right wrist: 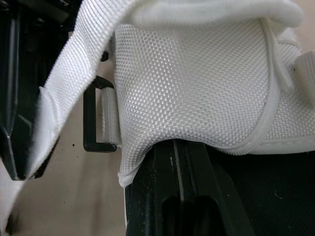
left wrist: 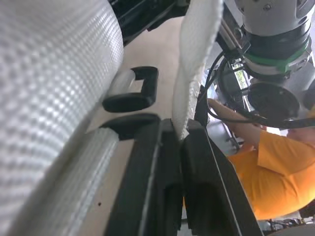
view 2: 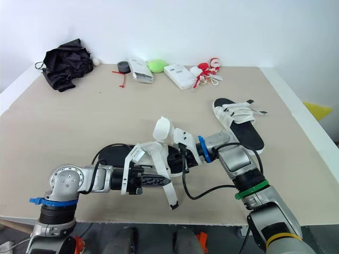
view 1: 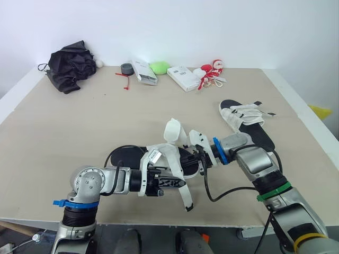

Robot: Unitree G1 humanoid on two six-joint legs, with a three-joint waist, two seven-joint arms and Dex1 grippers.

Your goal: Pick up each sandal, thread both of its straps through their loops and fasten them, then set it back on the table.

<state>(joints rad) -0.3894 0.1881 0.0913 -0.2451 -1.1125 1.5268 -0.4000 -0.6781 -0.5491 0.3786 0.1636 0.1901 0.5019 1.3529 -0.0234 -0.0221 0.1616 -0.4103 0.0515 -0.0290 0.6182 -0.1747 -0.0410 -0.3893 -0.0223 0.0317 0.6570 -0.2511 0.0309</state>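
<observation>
Left wrist view: L gripper (left wrist: 173, 147) is pinching the white strap (left wrist: 197, 59) of near sandal (view 1: 127, 154), which is well back from table (view 1: 79, 127) front edge. Black loop (left wrist: 130, 89) is sitting just beside strap, btw both grippers. R gripper (view 1: 203, 160) is shut under sandal upper, so L prob. feeding.

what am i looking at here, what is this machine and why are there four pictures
This is a humanoid robot with two arms, each ending in a black two-finger gripper. The two wide pictures come from cameras in its head, looking down over a beige table. The two close-ups come from a camera on each wrist.

The left gripper pinches a loose white webbing strap. The right gripper is shut under the upper of the near black-soled sandal that the strap belongs to. A second black-soled sandal with white straps lies further right. Along the far edge lie a crumpled black cloth, white boxes and small items.
</observation>
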